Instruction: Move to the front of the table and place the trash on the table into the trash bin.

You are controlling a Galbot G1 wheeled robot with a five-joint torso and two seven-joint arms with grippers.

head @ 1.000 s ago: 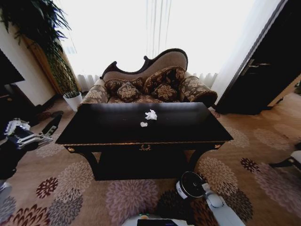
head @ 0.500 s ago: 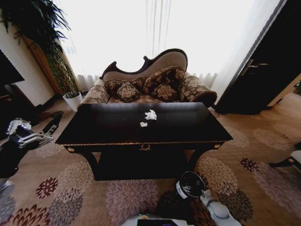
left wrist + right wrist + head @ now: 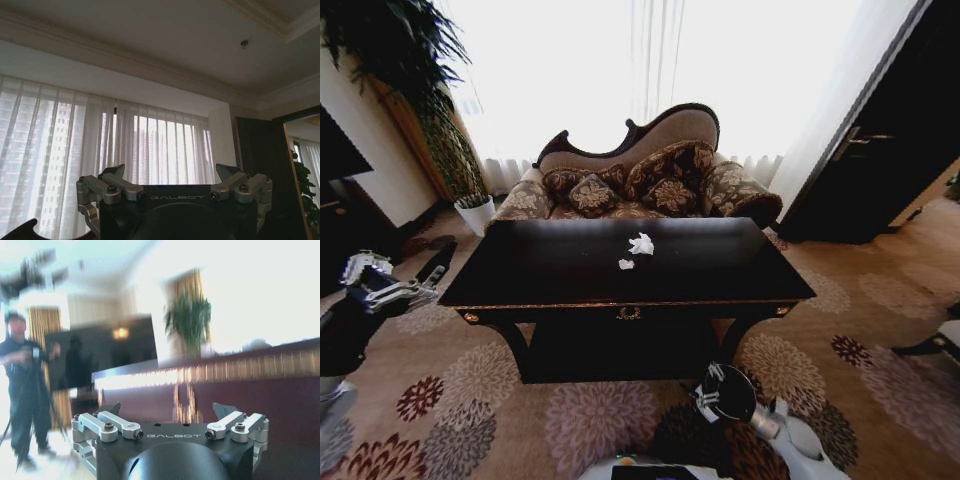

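right end effector (image 3: 710,385) has swung up over the bin (image 3: 730,395), spread wide; left end effector (image 3: 375,285) also wide, well off from the trash (image 3: 640,244) on the table (image 3: 570,280)

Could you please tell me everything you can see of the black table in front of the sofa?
The table is a large rectangular piece, apparently of glossy black wood, with curved legs, gold trim along its front edge and a gold ornament at front centre. It stands level on the floral carpet, directly before the sofa. Two white paper scraps lie near the middle of its top: a larger crumpled one and a smaller one in front of it. Neither gripper touches it.
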